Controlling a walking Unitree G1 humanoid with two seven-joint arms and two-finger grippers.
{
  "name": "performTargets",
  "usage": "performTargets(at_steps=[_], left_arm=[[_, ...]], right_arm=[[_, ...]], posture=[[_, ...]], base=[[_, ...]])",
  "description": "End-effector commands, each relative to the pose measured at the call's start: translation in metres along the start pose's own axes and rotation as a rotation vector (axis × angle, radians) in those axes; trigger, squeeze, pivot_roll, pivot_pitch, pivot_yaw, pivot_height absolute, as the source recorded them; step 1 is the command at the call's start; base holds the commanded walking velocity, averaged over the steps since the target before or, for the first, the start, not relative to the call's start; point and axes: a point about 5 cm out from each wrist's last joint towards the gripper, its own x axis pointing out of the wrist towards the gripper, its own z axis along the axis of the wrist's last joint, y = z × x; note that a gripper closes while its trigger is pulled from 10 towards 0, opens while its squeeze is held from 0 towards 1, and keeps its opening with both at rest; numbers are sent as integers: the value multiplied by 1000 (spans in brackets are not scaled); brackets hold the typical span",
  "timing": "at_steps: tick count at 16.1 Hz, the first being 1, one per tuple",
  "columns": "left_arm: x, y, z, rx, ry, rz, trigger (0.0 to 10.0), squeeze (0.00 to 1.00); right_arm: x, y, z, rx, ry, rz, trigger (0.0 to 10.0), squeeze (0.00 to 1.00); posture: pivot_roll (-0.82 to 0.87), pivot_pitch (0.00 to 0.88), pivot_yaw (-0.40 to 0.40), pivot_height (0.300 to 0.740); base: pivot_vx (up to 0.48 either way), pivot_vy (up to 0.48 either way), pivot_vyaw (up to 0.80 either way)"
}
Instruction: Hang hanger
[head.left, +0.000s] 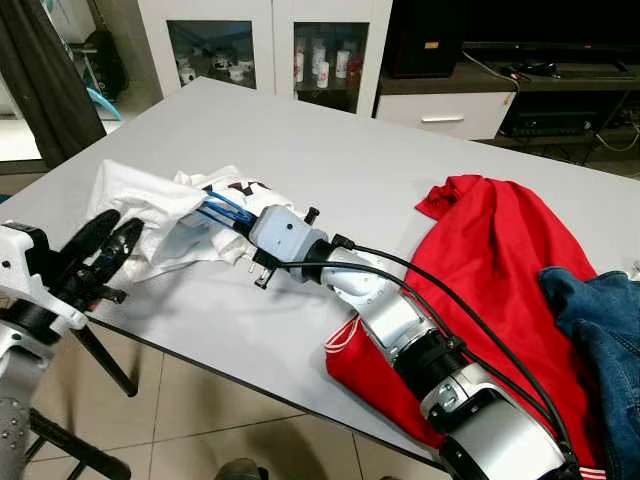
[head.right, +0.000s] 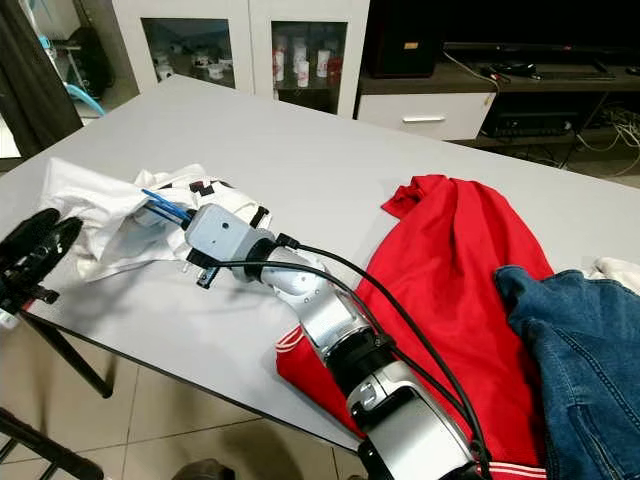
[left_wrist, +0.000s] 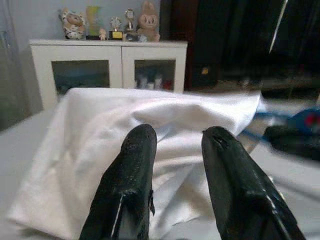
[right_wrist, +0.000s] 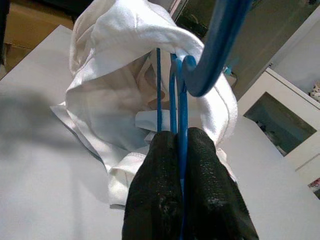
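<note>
Right wrist view: right claw (right_wrist: 182, 137) pinches blue hanger (right_wrist: 176, 95) (left claw (left_wrist: 177, 137) parted, empty).

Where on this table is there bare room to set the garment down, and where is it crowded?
The far half of the grey table, toward the white cabinet, is bare, as is the strip between the white garment and red shirt. The right side is crowded by the red shirt and jeans.

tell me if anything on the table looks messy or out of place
The clothes are untidy: the white garment lies crumpled near the table's edge with the blue hanger inside it, and the red shirt lies close to the front edge.
</note>
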Motion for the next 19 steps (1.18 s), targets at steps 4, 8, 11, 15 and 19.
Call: performTargets(at_steps=[4,8,11,15,19], left_arm=[[-24,-13,-48,199,335,-117,10000,0],[-6,-10,-59,300,246,44,10000,0],[-2,1,-50,324,147,143,10000,0],[17,-21,-48,205,-24,163,10000,0],[29,-31,-56,226,-17,120,10000,0]], right_arm=[[-6,-10,2,56,-51,-75,10000,0],[-3,-8,11,60,-102,-50,10000,0],[-4,-7,11,52,-107,-38,10000,0],[-13,-2,4,11,-108,-24,10000,0],[-16,2,8,-34,-134,8,10000,0]], posture=[[148,0,-13,740],[159,0,-25,740],[158,0,-26,740],[152,0,-21,740],[144,0,-19,740]], base=[[0,0,0],[0,0,0],[0,0,0],[0,0,0],[0,0,0]])
